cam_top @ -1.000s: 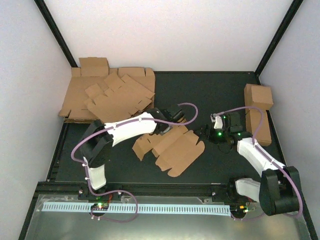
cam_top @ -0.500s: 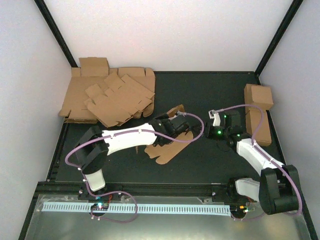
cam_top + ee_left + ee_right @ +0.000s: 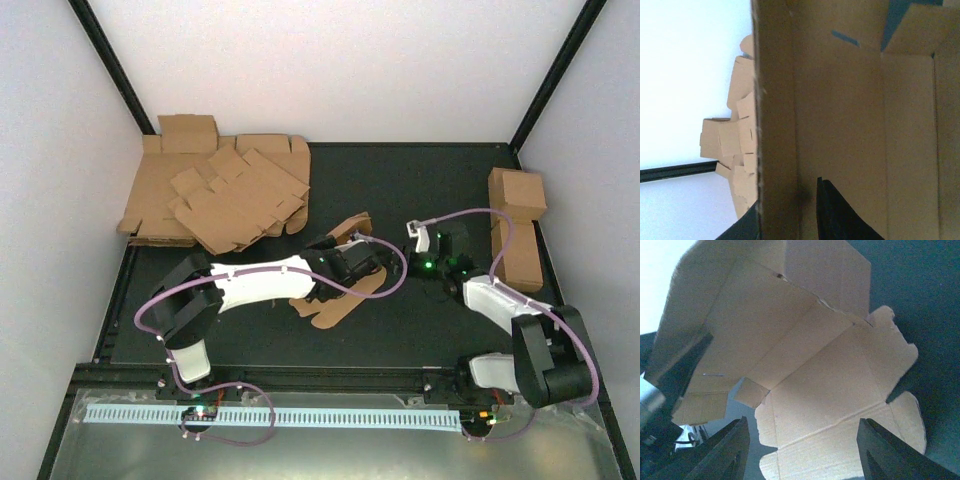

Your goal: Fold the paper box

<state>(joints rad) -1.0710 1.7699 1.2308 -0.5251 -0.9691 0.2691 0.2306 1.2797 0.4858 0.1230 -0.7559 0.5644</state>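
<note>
Matte black table (image 3: 420,335) bears a creased, tab-edged corrugated paper box (image 3: 326,310).

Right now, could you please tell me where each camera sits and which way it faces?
Top external: above and behind, looking down on the table; left arm and right arm show.
Left wrist: behind the left gripper, facing the paper box wall it pinches; fingers at bottom.
Right wrist: behind the right gripper, facing the paper box; open fingers at bottom corners.
Shared: all see the paper box.
</note>
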